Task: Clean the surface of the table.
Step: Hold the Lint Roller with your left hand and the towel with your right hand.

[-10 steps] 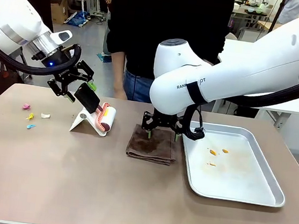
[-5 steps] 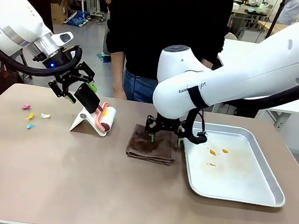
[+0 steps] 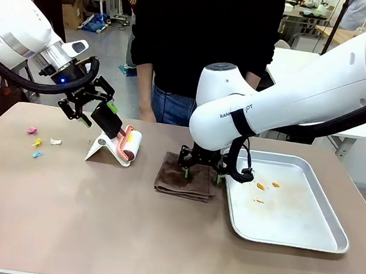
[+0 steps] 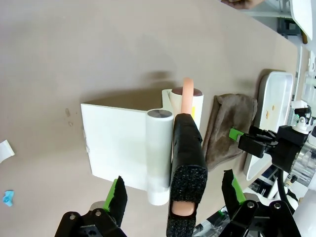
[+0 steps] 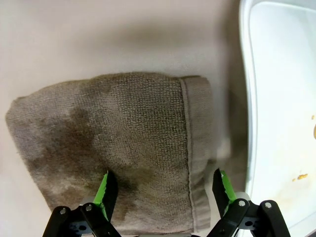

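Front view gives us the tabletop [image 3: 93,226] stretching from edge to edge across the picture, tan-brown, with a person [image 3: 200,40] standing at its far edge. Near the middle lies a folded brown cloth [image 3: 184,182], and just to its right, close to the right edge, sits a silver tray [image 3: 306,220] holding a few orange crumbs [image 3: 260,185]. The right fingers [image 3: 184,172] point down at the far part of the cloth; in the right wrist view we see these fingers [image 5: 106,190] spread wide over the cloth [image 5: 123,133], one on each side of its seam. We cannot tell whether the tips touch the fabric. The tray's rim [image 5: 245,98] runs just beside the cloth there.

Toward the far left of the tabletop a lint roller [image 3: 130,144] leans on a white stand [image 3: 100,147], its black handle [image 3: 107,120] slanting up. The left fingers [image 3: 112,106] hang around that handle. In the left wrist view we see these fingers [image 4: 117,195] spread, with the handle [image 4: 186,158] between them and a gap on either side, so nothing is pinched. The white stand [image 4: 118,143] lies beneath.

Near the left edge we count small paper scraps [image 3: 37,141], pink, yellow, white and blue, lying close together.
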You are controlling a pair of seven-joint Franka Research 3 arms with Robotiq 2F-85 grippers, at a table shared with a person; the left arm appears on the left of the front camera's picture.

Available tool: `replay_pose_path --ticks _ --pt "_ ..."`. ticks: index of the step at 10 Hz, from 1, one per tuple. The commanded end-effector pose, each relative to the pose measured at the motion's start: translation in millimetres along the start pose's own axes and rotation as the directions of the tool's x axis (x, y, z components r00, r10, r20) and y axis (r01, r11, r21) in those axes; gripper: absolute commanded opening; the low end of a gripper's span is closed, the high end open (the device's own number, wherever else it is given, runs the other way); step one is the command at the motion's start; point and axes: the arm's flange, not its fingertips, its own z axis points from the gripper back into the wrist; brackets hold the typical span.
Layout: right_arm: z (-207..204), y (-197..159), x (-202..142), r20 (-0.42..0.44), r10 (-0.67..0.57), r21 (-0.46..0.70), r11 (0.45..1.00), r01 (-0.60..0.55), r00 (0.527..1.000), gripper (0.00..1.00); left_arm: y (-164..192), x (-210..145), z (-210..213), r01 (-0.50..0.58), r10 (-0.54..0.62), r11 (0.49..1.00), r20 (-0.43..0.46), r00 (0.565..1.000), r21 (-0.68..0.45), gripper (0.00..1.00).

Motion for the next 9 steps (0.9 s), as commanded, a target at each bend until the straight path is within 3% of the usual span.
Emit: replay_pose_path --ticks 1,9 --pt "0.1 -6.9 -1.4 0.003 0.008 0.029 1.000 -0.009 1.000 1.00 2.2 2.6 4.1 0.003 -0.003 1.000 -0.006 1.000 0.011 1.00" --pt "-1.1 -7.9 -1.1 -0.005 0.007 0.027 1.000 -0.007 1.000 1.00 5.0 3.2 6.0 0.034 -0.033 0.999 0.013 0.999 -0.008 1.00"
